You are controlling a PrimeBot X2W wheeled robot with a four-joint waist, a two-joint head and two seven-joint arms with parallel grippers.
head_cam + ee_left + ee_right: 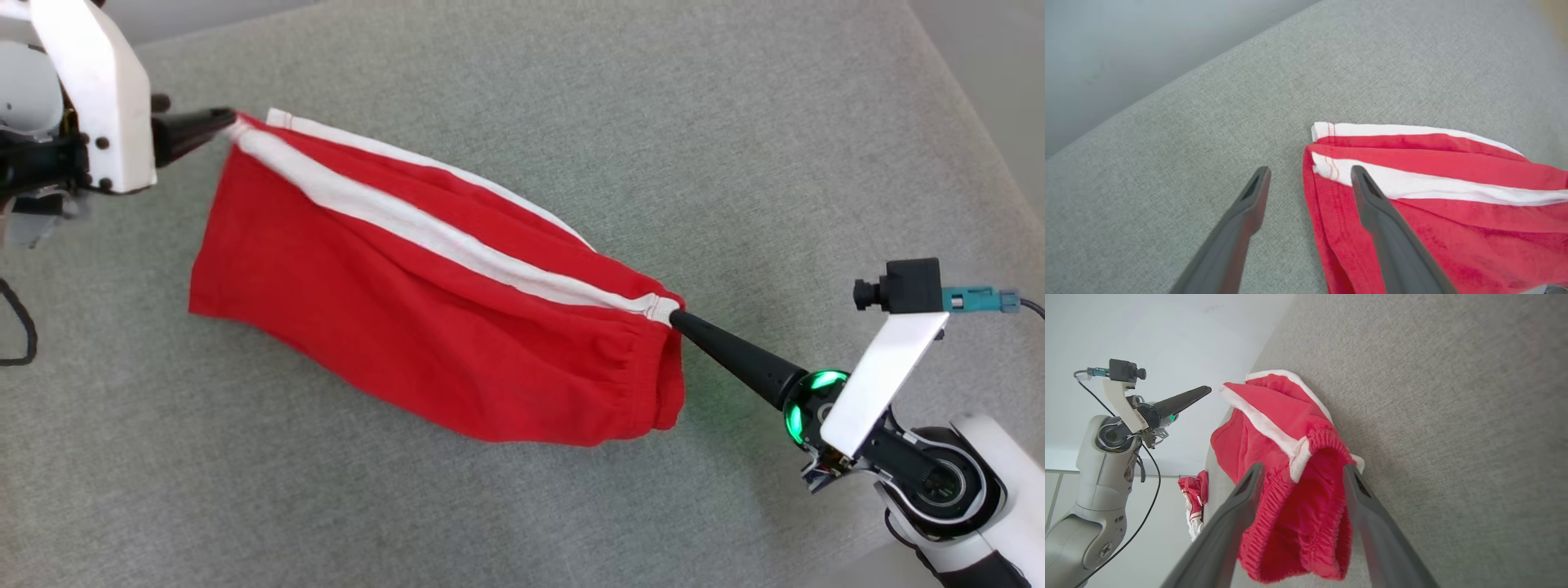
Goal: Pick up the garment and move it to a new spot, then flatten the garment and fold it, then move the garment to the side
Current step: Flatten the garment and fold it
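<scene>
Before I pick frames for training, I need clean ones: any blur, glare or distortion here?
Head view: even soft light, sharp except for motion blur at the left gripper and the garment corner by its tip, faint shadow under the red shorts. Left wrist view: left gripper looks soft up close, far background hazy. Right wrist view: wide-angle stretching, washed-out pale background.

Garment [1453, 237] runs off the left wrist view's right and bottom edges. Black cable [33, 335] is cut by the head view's left edge. Red-and-white cloth [1194, 490] beyond the grey surface [1453, 416]: part hidden, too small to identify.
</scene>
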